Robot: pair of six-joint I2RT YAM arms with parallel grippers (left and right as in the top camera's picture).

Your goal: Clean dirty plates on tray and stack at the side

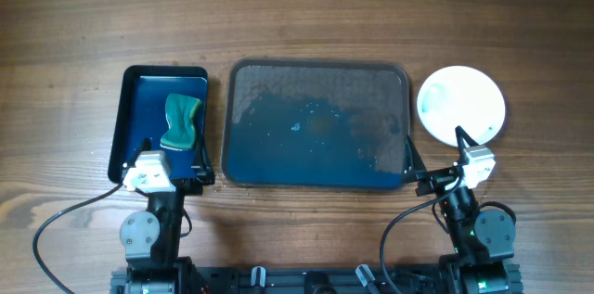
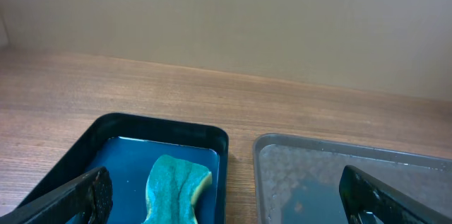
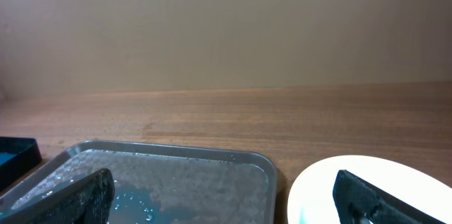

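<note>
Near the table's front edge, the left gripper stands wide open, holding nothing, just before the small black tray where a teal sponge lies. Farther right, the right gripper gapes equally wide and empty, between the near right corner of the large grey tray, coated in wet blue film, and a blue-smeared white plate on the wooden table.

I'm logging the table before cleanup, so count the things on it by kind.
Trays: 2, the large grey tray and the small black tray
Sponges: 1, the teal sponge
Plates: 1 visible, the white plate
Total: 4
</note>
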